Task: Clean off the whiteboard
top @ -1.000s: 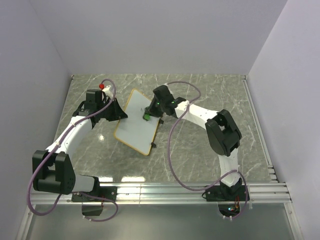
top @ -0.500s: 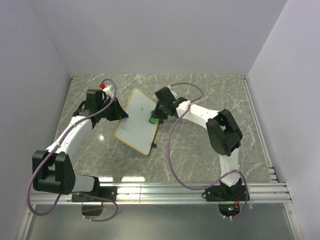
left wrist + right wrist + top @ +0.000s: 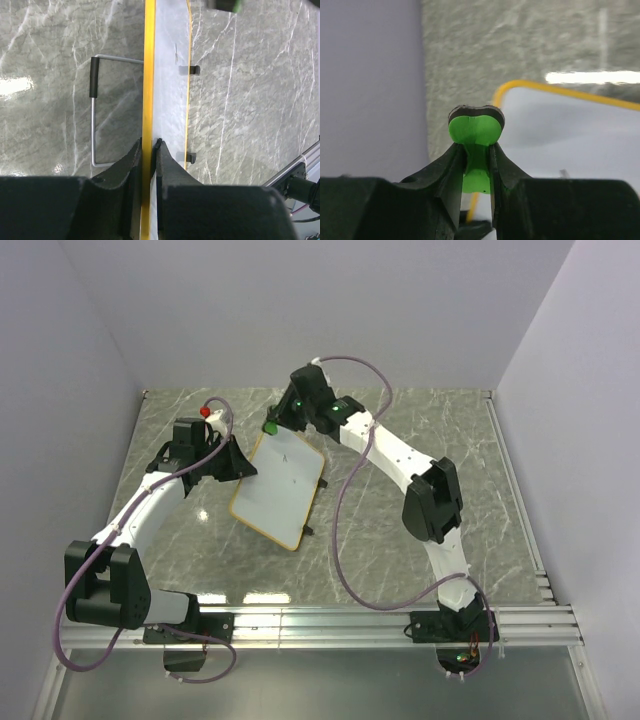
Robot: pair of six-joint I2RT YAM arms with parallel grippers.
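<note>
Top external view: the whiteboard (image 3: 278, 485) sits on the grey marble table (image 3: 400, 530), turned at an angle, with its yellow-orange frame visible all round. I note the left gripper (image 3: 243, 468) at the board's left long edge, roughly halfway along it. The right gripper (image 3: 272, 425) is at the board's far corner, carrying a green eraser (image 3: 270, 427). Two faint dark marks show on the white face, one near the far end and one nearer the middle. Left wrist view: the whiteboard (image 3: 167, 75) appears almost edge-on, and the left gripper (image 3: 148, 145) has its jaws closed narrowly on the frame, one finger on each face of the board, both in contact. Two black feet (image 3: 196, 69) project from the opposite long edge, and a wire stand (image 3: 93, 110) with a black sleeve lies on the back side of the board. I cannot tell whether the feet bear on the table. Right wrist view: the right gripper (image 3: 476, 149) has its jaws clamped on the stem of the green eraser (image 3: 475, 127), whose rounded head protrudes past the fingertips. The whiteboard (image 3: 580, 135) lies beside and beyond the eraser, with its rounded corner just next to the head. Contact between the eraser and the board cannot be confirmed from this angle.
</note>
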